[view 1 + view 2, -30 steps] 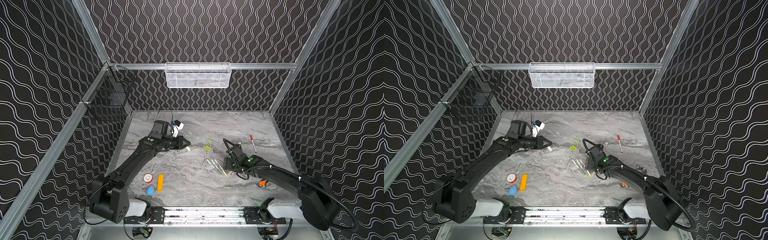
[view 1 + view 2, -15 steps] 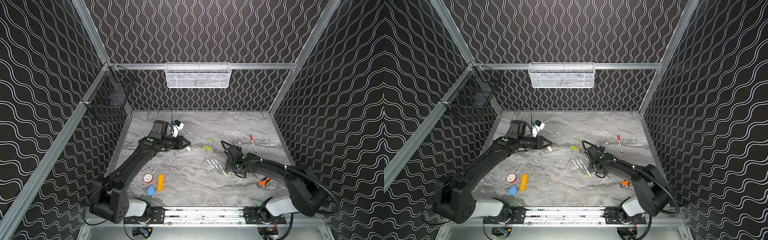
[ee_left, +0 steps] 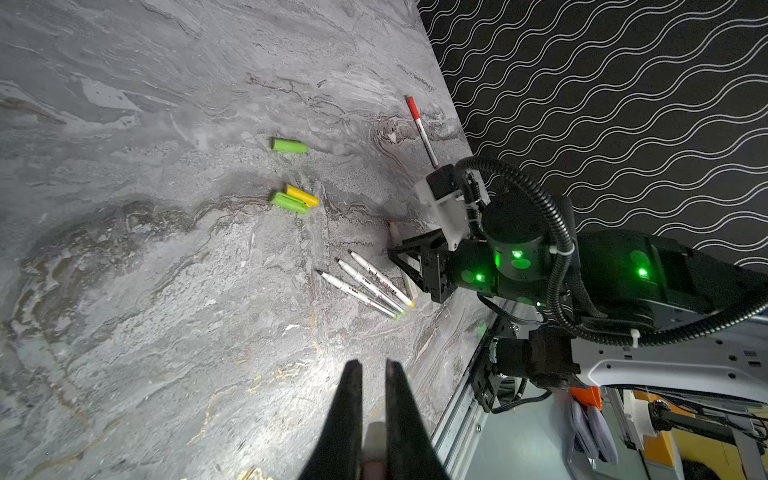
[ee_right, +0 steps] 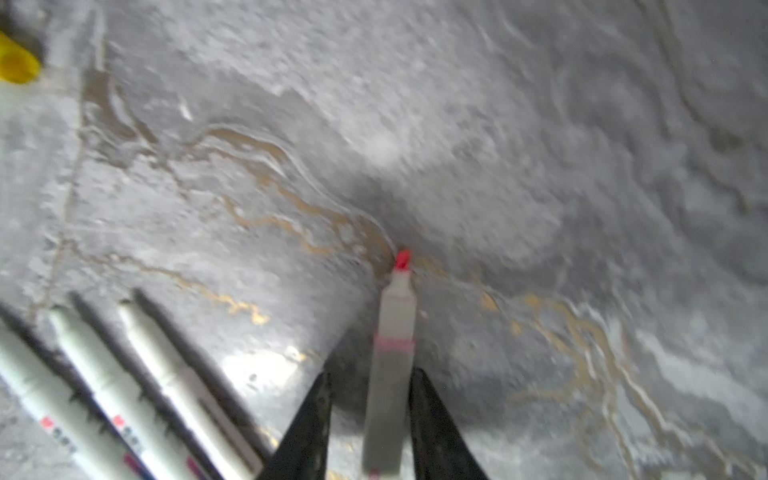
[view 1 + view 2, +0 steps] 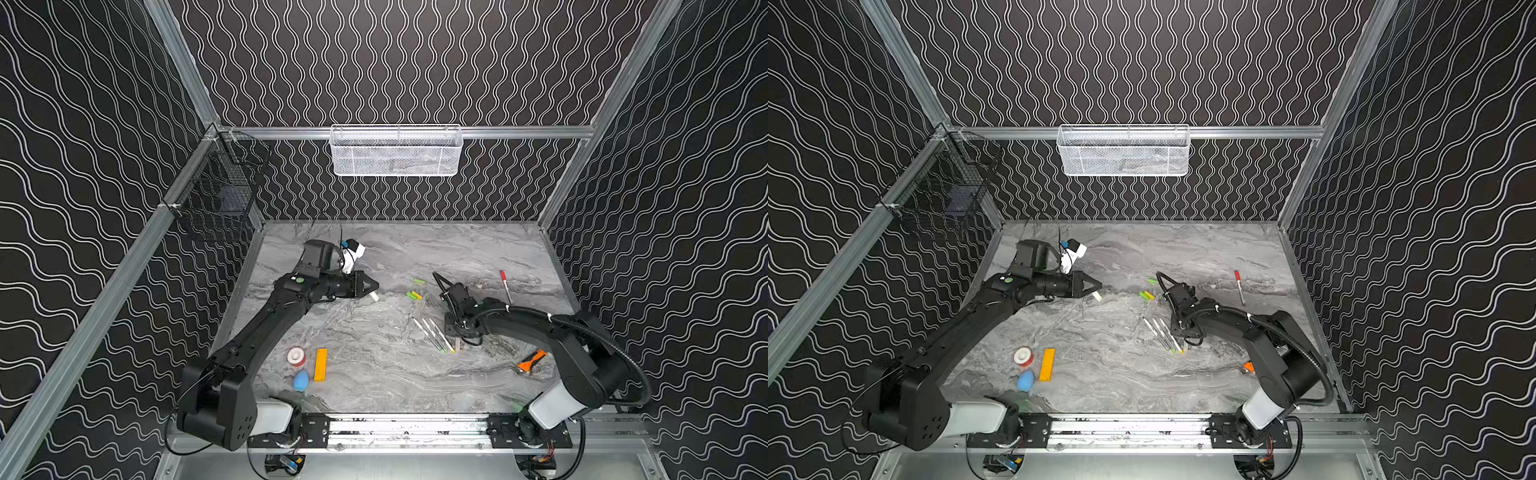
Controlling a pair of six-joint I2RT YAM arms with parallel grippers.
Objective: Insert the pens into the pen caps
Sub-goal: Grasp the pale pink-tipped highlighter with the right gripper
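Right wrist | right end effector [image 4: 372, 372] straddling thin pale red-tipped pen [image 4: 395, 316], grip unclear | left end effector [image 3: 372, 362] clamping small whitish stub [image 3: 374, 434]

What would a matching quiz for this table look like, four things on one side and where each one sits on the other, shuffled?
Things:
1. red-tipped pen
2. yellow cap
3. red-capped pen
4. blue blob

Places:
A. beside the orange-yellow bar
B. between the jaws of the right pincer
C. lying alone on the table
D. against a green cap

Pairs: 1-B, 2-D, 3-C, 4-A
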